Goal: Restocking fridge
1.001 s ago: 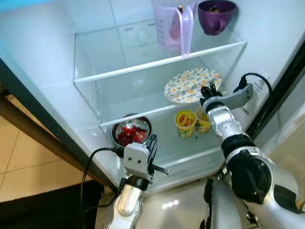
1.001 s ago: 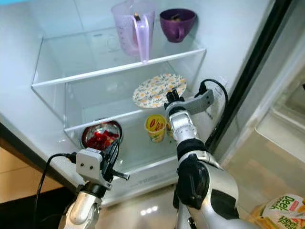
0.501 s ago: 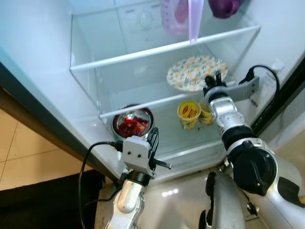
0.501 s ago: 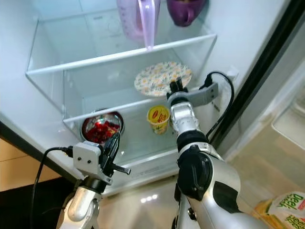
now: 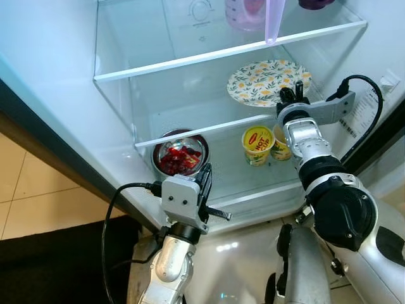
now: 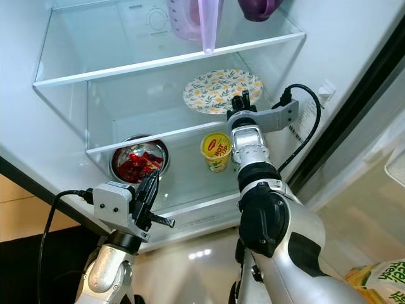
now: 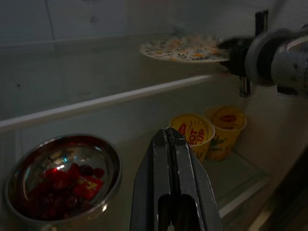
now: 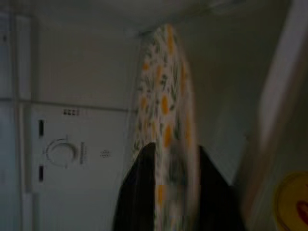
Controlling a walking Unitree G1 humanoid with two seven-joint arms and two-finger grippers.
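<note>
A floral plate (image 5: 266, 81) lies on the middle glass shelf (image 5: 190, 130) of the open fridge, at the right. My right gripper (image 5: 294, 94) is at its near rim. In the right wrist view the two black fingers (image 8: 137, 192) straddle the plate's edge (image 8: 168, 120), open around it. My left gripper (image 5: 204, 179) hovers in front of the bottom shelf, shut and holding nothing, with its fingers (image 7: 168, 159) pointing between a steel bowl of red fruit (image 5: 179, 155) and two yellow soup cups (image 5: 257, 142).
A lilac measuring jug (image 5: 253, 9) and a purple mug (image 6: 256, 6) stand on the top shelf (image 5: 190, 60). The fridge's right wall and dark door frame (image 5: 380, 139) run close beside my right arm. A tiled floor (image 5: 25, 202) lies at the left.
The whole picture has shifted as the camera moved, so the shelves sit higher in view. My right gripper stays at the plate's rim. My left gripper remains in front of the bowl.
</note>
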